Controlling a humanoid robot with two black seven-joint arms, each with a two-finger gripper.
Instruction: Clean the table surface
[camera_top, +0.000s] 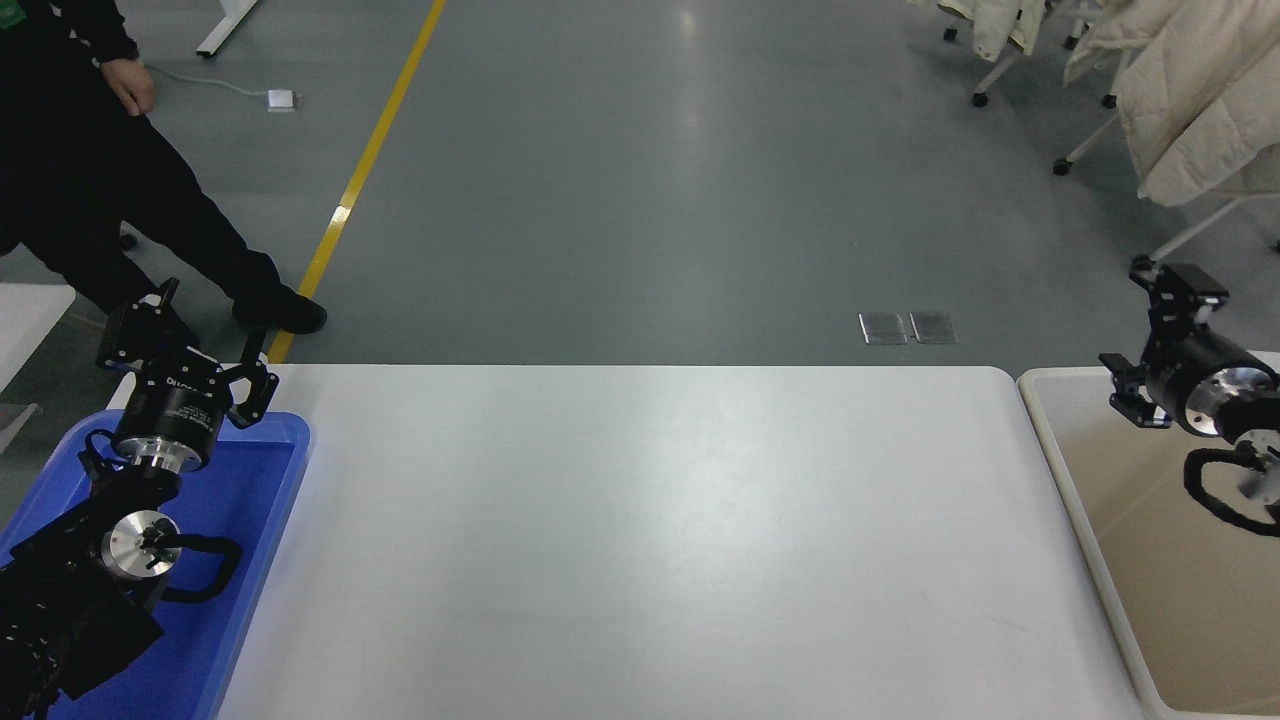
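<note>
Right pincer (1150, 340) raised over far rim of cream bin (1060, 500), fingers spread apart, grasping nothing, touching nothing. Left pincer (185, 335) parked above far end of blue tray (270, 520), also spread wide, nothing held. White bench surface (650, 540) between tray and bin, bare. Person in black (110, 200) standing on floor beyond bench's left corner.

1 high head view, looking forward and down over white table (640, 540)
</note>
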